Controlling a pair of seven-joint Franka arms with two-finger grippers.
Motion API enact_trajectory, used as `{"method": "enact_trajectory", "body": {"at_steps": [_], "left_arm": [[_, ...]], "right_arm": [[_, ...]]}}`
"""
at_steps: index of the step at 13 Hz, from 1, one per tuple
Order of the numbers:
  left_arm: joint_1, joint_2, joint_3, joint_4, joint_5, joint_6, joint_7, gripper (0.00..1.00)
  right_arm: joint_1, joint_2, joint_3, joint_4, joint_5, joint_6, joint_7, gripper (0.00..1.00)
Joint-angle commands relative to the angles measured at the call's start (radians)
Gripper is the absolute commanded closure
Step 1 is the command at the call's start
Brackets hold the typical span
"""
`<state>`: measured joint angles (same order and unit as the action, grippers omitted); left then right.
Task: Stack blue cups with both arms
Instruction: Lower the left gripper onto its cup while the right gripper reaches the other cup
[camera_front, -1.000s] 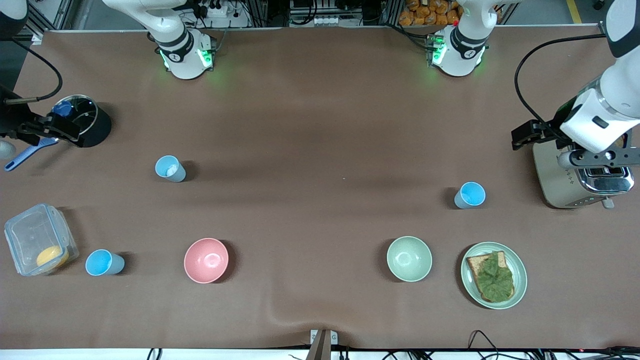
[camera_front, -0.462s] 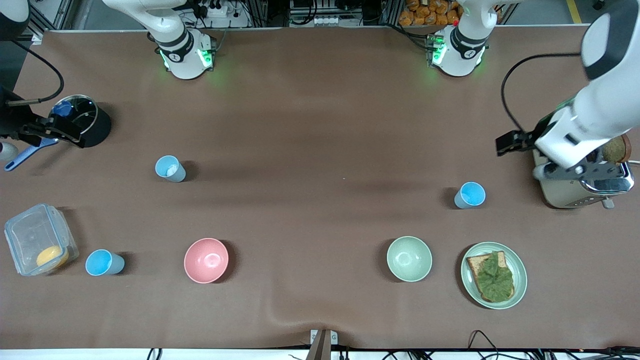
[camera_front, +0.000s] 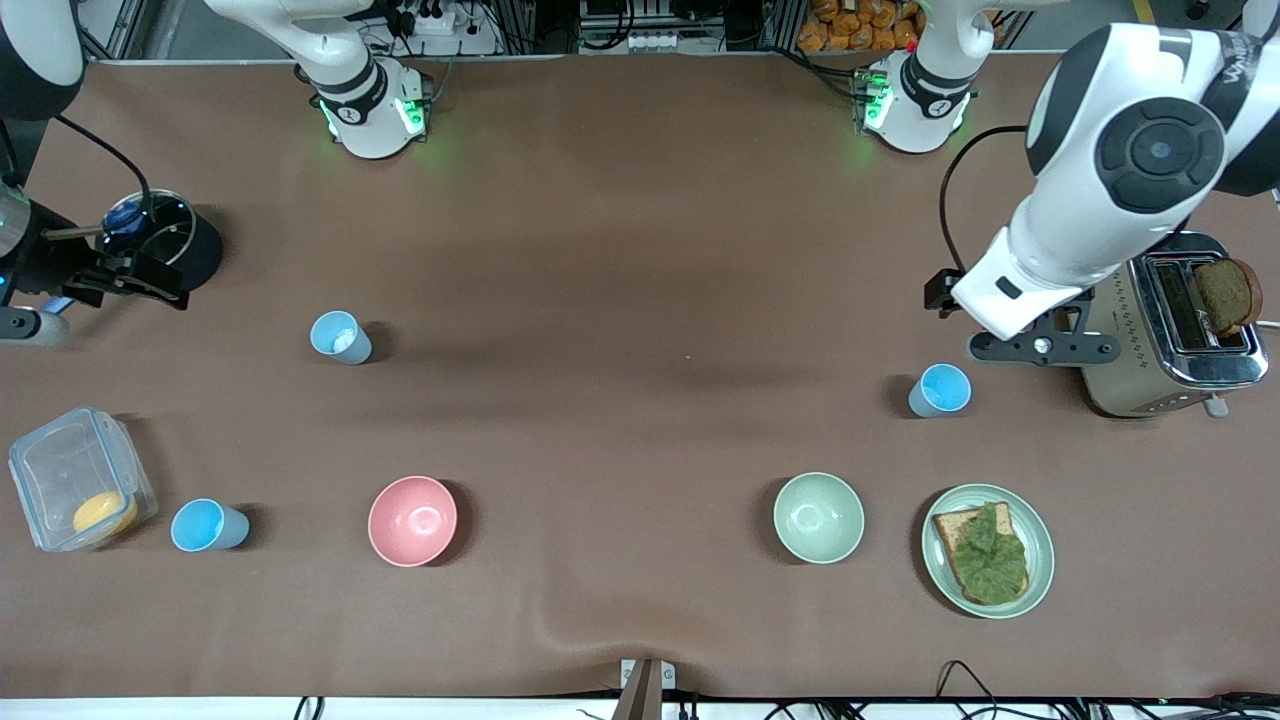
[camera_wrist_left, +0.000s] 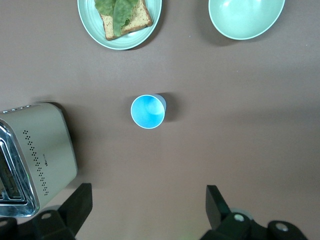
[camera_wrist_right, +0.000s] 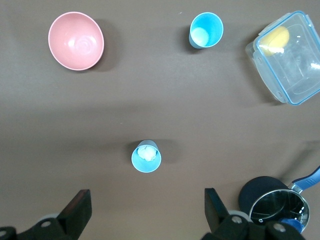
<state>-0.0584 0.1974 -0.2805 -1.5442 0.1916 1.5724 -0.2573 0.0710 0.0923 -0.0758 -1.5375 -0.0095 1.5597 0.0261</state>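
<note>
Three blue cups (camera_front: 940, 390) are standing apart on the tabletop (camera_front: 640, 250). The left claw (camera_wrist_left: 145, 210) is hanging wide and empty above one by the toaster (camera_front: 1170, 335). The right claw (camera_wrist_right: 145, 212) is hanging wide above another cup (camera_wrist_right: 146, 156). Each should be coming straight down around its cup. Fingertips are getting cut off

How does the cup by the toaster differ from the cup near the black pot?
The cup by the toaster looks empty inside; the cup near the black pot holds something small and white. The first stands at the left arm's end, under the open left gripper; the second at the right arm's end, farther from the camera. Both are upright, blue and alike in size.
</note>
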Motion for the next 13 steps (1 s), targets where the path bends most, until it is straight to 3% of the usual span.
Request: {"method": "enact_trajectory", "body": {"at_steps": [1, 6, 10, 13], "left_arm": [[0.069, -0.012, 0.001, -0.048, 0.000, 0.049, 0.009, 0.00], [0.161, -0.012, 0.001, -0.239, -0.093, 0.265, 0.021, 0.00], [0.186, 0.020, 0.001, -0.353, -0.093, 0.402, 0.023, 0.00], [0.210, 0.094, 0.003, -0.364, -0.092, 0.465, 0.044, 0.00]], "right_arm": [[0.023, 0.003, -0.009, -0.007, 0.013, 0.008, -0.002, 0.00], [0.018, 0.003, -0.009, -0.015, 0.013, 0.000, -0.003, 0.00], [0.023, -0.032, -0.009, -0.146, 0.036, 0.092, -0.003, 0.00], [0.050, -0.048, -0.009, -0.242, 0.036, 0.157, -0.003, 0.00]]}}
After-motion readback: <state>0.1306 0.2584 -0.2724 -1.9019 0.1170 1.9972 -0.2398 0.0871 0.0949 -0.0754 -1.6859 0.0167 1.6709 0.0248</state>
